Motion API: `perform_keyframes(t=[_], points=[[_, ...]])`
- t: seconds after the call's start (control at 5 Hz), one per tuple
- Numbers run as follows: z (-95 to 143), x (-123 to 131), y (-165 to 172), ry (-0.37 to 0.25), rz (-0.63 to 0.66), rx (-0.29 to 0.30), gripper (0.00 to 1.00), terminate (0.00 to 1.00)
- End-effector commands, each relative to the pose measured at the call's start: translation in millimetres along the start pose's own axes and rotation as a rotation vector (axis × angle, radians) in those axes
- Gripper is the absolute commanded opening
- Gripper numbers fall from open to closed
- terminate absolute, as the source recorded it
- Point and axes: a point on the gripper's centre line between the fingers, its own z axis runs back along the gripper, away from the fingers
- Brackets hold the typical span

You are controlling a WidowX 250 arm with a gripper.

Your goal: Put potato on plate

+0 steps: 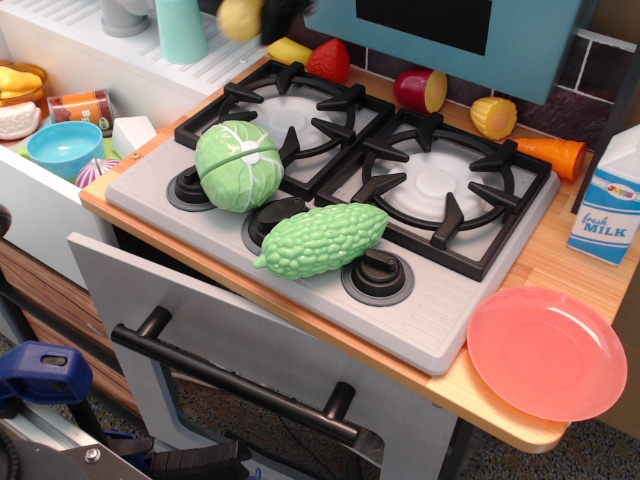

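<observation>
The potato (238, 18), yellow-tan and blurred by motion, hangs in the air at the top edge of the view, above the back left of the stove. Only a dark bit of my gripper (262, 10) shows beside it at the frame edge; the rest is out of view. The gripper holds the potato off the surface. The salmon-pink plate (545, 352) lies empty on the wooden counter at the front right corner, far from the potato.
A green cabbage (237, 165) and a bumpy green gourd (322, 240) lie on the front of the stove (440, 300). A banana (287, 50), strawberry (328, 60), corn chunk (493, 116) and carrot (552, 155) line the back. A milk carton (612, 198) stands behind the plate. A blue bowl (64, 148) sits left.
</observation>
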Motion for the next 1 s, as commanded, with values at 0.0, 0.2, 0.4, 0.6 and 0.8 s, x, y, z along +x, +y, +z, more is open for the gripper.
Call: perform_keyframes(t=[0.0, 0.2, 0.4, 0.6, 0.8], points=[[50, -12, -49, -0.108, 0.123, -0.083, 0.0, 0.0], [55, -27, -101, -0.129, 0.259, -0.091, 0.0, 0.0], [38, -35, -153, -0.129, 0.325, -0.242, 0.0, 0.0], [20, -35, -208, -0.141, 0.32, -0.318, 0.0, 0.0], [16, 0, -259, -0.117, 0.335, -0.275, 0.0, 0.0]])
